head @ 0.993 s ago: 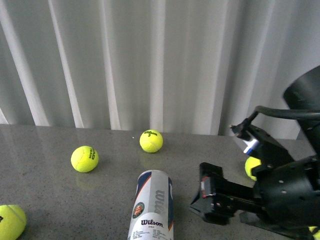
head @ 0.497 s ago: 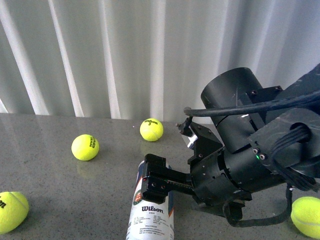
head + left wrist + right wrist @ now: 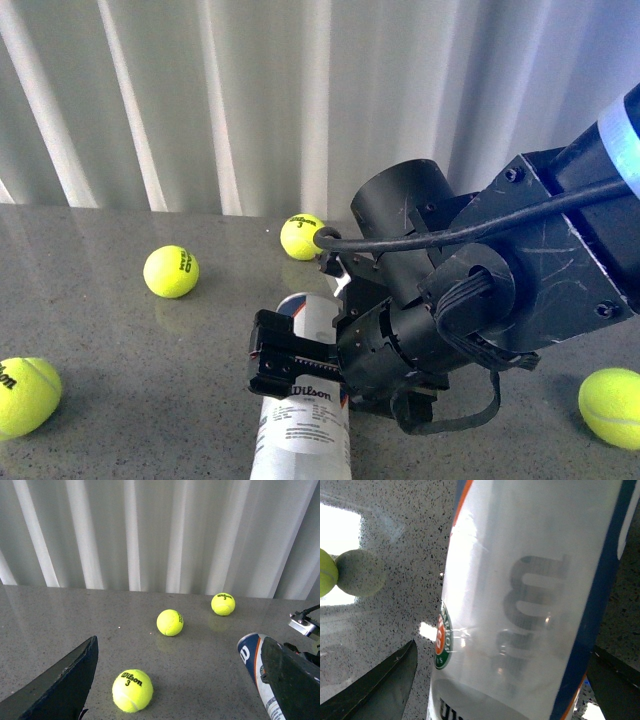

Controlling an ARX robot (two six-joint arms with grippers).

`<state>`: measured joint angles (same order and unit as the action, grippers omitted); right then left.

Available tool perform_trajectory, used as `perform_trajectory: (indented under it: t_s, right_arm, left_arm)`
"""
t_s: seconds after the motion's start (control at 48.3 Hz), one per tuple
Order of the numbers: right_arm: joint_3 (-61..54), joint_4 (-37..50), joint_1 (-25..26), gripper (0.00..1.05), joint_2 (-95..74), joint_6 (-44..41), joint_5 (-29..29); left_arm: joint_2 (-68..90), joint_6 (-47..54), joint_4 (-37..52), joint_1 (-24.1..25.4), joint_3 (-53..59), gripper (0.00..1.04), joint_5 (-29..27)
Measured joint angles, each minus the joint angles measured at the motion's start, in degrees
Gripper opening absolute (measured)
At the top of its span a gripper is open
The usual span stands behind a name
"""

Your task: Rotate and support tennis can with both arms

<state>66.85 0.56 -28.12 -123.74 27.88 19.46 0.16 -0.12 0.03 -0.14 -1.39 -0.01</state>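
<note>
Tennis can (image 3: 300, 440): lying flat, near-middle of desk (image 3: 120, 340).
Right gripper (image 3: 272, 362): spread astride it; my wrist view shows a gap.
Left gripper (image 3: 180, 690): released, empty; only its wrist view shows it.
Room: open toward leftmost tennis ball (image 3: 25, 397).

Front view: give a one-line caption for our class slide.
Right gripper poised over the tennis can lying on the grey table, yellow tennis balls scattered around.
</note>
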Motion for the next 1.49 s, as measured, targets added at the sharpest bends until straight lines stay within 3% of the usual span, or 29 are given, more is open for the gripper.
perform_trajectory:
  t_s: [0.166, 0.331, 0.455, 0.6, 0.869, 1.056, 1.304, 1.49]
  right_arm:
    - [0.7, 0.1, -0.1, 0.95, -1.4, 0.0, 0.2]
    - [0.3, 0.9, 0.6, 0.67, -1.5, -1.2, 0.0]
    - [-0.9, 0.7, 1.2, 0.56, -0.4, -3.5, 0.1]
    - [-3.3, -1.5, 2.5, 0.42, 2.4, -12.3, -1.4]
    - [-9.1, -2.7, 4.9, 0.25, 8.0, -40.4, -6.0]
    - [-12.0, 0.5, 6.2, 0.16, 9.2, -69.2, -4.7]
    - [-12.2, 4.1, 7.0, 0.09, 7.5, -96.7, -2.1]
    - [-9.6, 7.5, 8.0, 0.06, 4.4, -110.6, -3.0]
  left_arm:
    - [0.0, 0.0, 0.0, 0.0, 0.0, 0.98, 0.0]
    - [0.0, 0.0, 0.0, 0.0, 0.0, 0.98, 0.0]
    - [0.0, 0.0, 0.0, 0.0, 0.0, 0.98, 0.0]
    - [0.0, 0.0, 0.0, 0.0, 0.0, 0.98, 0.0]
    - [0.0, 0.0, 0.0, 0.0, 0.0, 0.98, 0.0]
    - [0.0, 0.0, 0.0, 0.0, 0.0, 0.98, 0.0]
    - [0.0, 0.0, 0.0, 0.0, 0.0, 0.98, 0.0]
    - [0.0, 0.0, 0.0, 0.0, 0.0, 0.98, 0.0]
